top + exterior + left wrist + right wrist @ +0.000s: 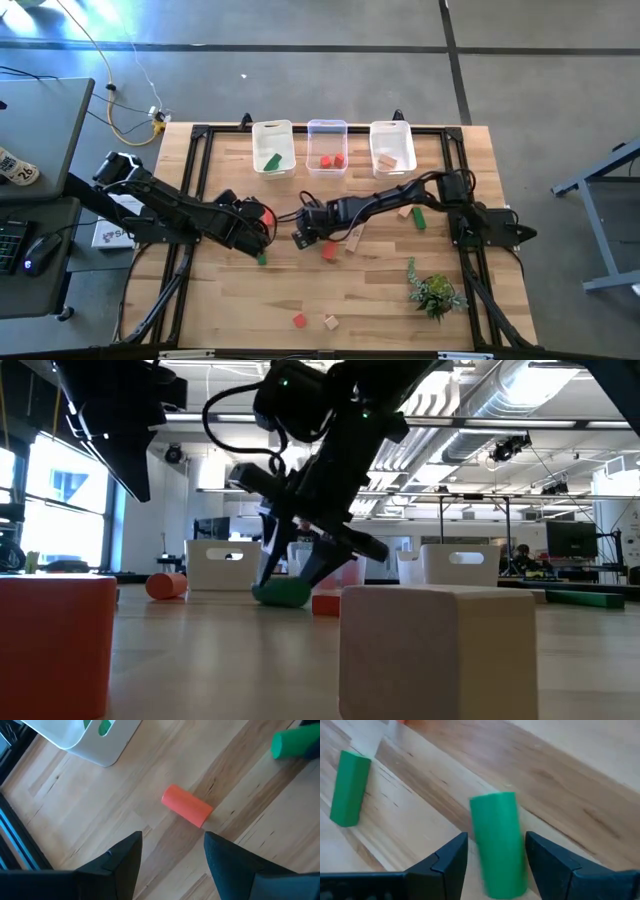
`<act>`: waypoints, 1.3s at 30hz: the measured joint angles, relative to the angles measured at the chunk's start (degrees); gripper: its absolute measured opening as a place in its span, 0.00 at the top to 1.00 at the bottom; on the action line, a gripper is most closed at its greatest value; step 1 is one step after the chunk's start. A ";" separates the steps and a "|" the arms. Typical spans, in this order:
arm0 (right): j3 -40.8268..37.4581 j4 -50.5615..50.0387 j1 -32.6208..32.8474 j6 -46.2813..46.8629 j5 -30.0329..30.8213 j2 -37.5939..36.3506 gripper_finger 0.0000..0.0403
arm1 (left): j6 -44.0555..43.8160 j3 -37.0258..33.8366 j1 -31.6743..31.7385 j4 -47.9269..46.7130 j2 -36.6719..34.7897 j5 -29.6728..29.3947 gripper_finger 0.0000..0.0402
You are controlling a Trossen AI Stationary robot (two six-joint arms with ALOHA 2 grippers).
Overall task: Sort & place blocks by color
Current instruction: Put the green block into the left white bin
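Right wrist view has the right gripper [496, 851] down low over the table [580, 780] with its fingers spread, and a green cylinder [499, 845] lying right in the gap between them. Can't tell if the pads are actually touching it, looks like slim gaps on both sides. Off to one side of that gripper lies a second green block [349, 787], more of a bar shape, flat on the wood.

Left wrist view: left gripper [172, 851] is also spread apart, nothing between the fingers. Just ahead of its tips sits a red cylinder [187, 806] on its side, not touching either finger. Farther out past it is a white bin [95, 742] with something green inside.

From the high view both grippers sit near mid-table, fairly close to each other, left one [262, 225] on its own side and right one [305, 232] next to it. Beyond them along the far edge are three bins in a row: one with a green block [272, 161], the clear middle bin [327, 148] with red blocks [332, 160], and one with a tan block [387, 160]. A few loose red, tan and green blocks lie scattered around the right arm, and a little leafy plant [434, 292] sits well off near the right corner.
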 joint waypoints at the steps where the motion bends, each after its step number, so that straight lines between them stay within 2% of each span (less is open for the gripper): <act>1: 0.00 -0.49 0.02 0.02 -0.11 0.12 0.54 | -0.02 0.00 0.00 0.12 0.00 -0.06 0.50; 10: 0.12 -2.83 0.11 -1.38 0.78 0.42 0.55 | 0.50 0.00 0.02 0.39 -0.02 -0.26 0.50; 20: 0.22 -4.60 0.16 -7.05 2.11 0.33 0.73 | 1.53 0.00 0.02 0.41 0.00 -0.24 0.50; 26: 0.17 -3.96 0.04 -13.00 0.67 0.16 0.74 | 1.55 0.00 0.02 0.43 0.00 0.75 0.50; 31: 3.24 -6.14 -0.62 -18.13 0.42 0.49 0.74 | 1.54 0.00 0.02 0.39 0.00 1.91 0.50; 39: 12.94 -10.16 -2.70 -27.49 0.64 0.46 0.74 | 2.02 0.00 1.68 -0.99 0.00 1.84 0.50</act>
